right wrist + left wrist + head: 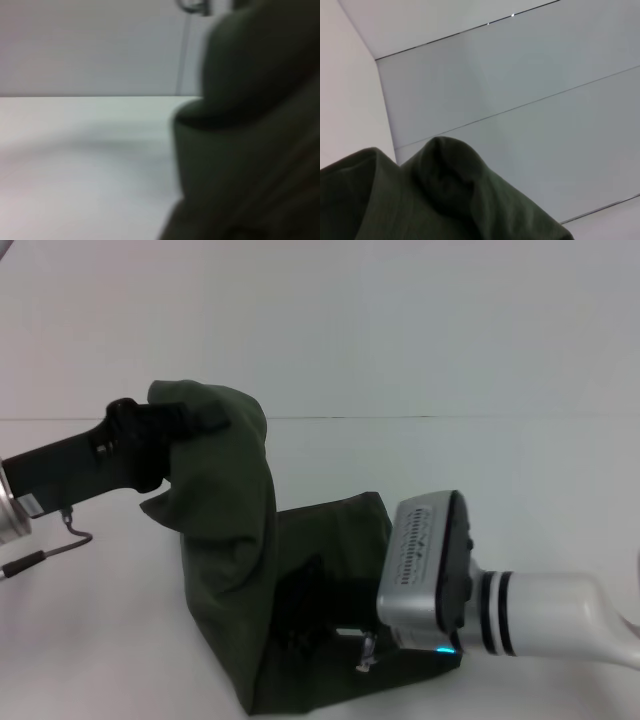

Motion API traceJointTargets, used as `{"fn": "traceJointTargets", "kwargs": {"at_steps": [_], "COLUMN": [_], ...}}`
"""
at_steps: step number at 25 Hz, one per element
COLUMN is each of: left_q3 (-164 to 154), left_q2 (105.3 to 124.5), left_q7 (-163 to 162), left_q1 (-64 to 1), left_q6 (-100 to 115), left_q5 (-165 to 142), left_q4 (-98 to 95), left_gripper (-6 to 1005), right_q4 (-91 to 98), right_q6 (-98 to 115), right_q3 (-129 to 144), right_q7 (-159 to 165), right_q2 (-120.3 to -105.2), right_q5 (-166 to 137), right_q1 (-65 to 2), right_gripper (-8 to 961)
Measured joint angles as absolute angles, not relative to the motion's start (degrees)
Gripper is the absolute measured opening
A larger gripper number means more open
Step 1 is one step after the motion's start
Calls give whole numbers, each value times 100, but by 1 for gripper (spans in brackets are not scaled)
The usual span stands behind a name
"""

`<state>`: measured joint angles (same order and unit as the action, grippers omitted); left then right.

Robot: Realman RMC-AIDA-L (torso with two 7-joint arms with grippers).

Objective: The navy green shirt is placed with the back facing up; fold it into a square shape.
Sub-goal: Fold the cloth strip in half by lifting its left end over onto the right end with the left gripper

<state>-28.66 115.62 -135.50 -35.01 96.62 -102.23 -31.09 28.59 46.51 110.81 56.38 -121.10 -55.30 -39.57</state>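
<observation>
The navy green shirt [228, 540] hangs bunched up above the white table [90, 650]. Its top corner is raised at the left, and its lower part trails down to the table in front of me. My left gripper [160, 440] is shut on that raised corner, its black fingers wrapped in cloth. Lower and to the right, my right gripper [312, 608] is shut on the shirt's lower part, just above the table. The left wrist view shows a fold of the shirt [445, 200] close up. In the right wrist view, the shirt [250, 150] fills one side.
Bare white table surface [520, 470] stretches behind and to both sides of the shirt. A plain white wall [400, 320] rises behind the table's far edge. A thin cable [60, 540] dangles below the left arm.
</observation>
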Motion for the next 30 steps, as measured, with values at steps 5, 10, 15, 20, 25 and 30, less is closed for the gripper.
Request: {"fn": "traceJointTargets", "kwargs": {"at_steps": [5, 10, 15, 20, 25, 30], "left_q3": [-3008, -3174, -3409, -3671, -3798, -4152], "left_q2": [11641, 11734, 11917, 12138, 12329, 12394], "left_q7": [-13485, -13438, -13399, -13343, -13225, -13118], "left_q1": [-3524, -3559, -3638, -3714, -3737, -3780], "left_q6": [9497, 9292, 8976, 8539, 8160, 7925], "left_q5": [-10226, -10228, -10231, -10231, -10232, -10191], "left_q4": [-3002, -2967, -2945, -2944, -2944, -2857], "left_gripper": [109, 109, 110, 110, 109, 109], "right_q4": [2858, 2833, 2622, 2162, 1916, 1840], "right_q6": [4677, 4949, 5443, 6040, 6371, 6440], "right_q3": [10694, 9802, 8837, 7920, 7466, 7299], "right_q7": [5245, 5000, 4892, 4607, 4270, 4229], "right_q2": [-12050, -12035, -12031, -12023, -12023, -12023], "right_q5": [-5086, -4987, -4983, -4982, -4982, -4983], "right_q1": [-3551, -3077, -2821, -2773, -2723, -2712], "right_gripper": [-1, -1, 0, 0, 14, 83]}}
